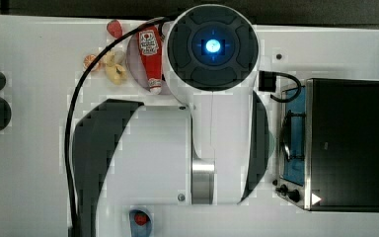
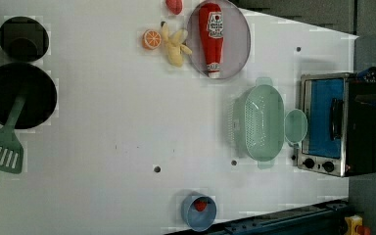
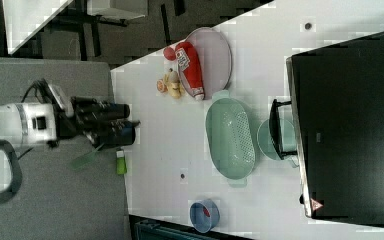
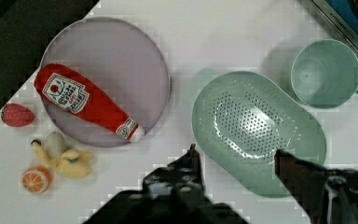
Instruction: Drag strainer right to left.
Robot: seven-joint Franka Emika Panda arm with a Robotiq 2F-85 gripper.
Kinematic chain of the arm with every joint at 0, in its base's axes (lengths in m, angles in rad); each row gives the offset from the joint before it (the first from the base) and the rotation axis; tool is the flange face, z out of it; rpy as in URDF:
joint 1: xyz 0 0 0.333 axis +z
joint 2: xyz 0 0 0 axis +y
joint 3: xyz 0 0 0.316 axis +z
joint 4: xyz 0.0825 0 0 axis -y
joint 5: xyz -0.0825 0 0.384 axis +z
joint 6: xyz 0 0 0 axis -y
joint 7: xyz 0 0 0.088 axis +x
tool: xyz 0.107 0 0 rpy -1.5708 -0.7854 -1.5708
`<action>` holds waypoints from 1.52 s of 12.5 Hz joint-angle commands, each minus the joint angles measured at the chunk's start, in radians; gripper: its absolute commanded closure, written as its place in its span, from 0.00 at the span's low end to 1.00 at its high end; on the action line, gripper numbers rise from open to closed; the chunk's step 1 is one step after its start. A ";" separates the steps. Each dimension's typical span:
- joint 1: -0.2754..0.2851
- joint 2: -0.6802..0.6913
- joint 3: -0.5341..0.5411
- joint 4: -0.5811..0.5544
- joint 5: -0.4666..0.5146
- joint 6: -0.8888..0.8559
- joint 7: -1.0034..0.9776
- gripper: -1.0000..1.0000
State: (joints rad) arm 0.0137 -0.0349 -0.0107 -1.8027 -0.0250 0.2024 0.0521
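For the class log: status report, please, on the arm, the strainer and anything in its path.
Gripper open, high above table, holding nothing. Strainer untouched, mint cup touching its rim beside toaster oven. Plate with ketchup bottle nearby.

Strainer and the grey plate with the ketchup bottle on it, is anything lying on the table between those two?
No. In the left view and the wrist view, only bare white table separates the strainer from the plate.
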 commanded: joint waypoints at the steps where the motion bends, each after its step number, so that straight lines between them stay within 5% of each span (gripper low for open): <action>1: -0.038 -0.480 -0.024 -0.263 -0.012 -0.218 0.053 0.21; 3: -0.038 -0.478 -0.024 -0.265 -0.012 -0.218 0.053 0.00; 10: -0.035 -0.356 0.010 -0.388 -0.011 -0.043 0.127 0.00; 19: -0.034 0.060 0.018 -0.538 -0.011 0.448 0.522 0.00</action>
State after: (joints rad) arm -0.0193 0.1024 -0.0031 -2.3672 -0.0083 0.6021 0.4902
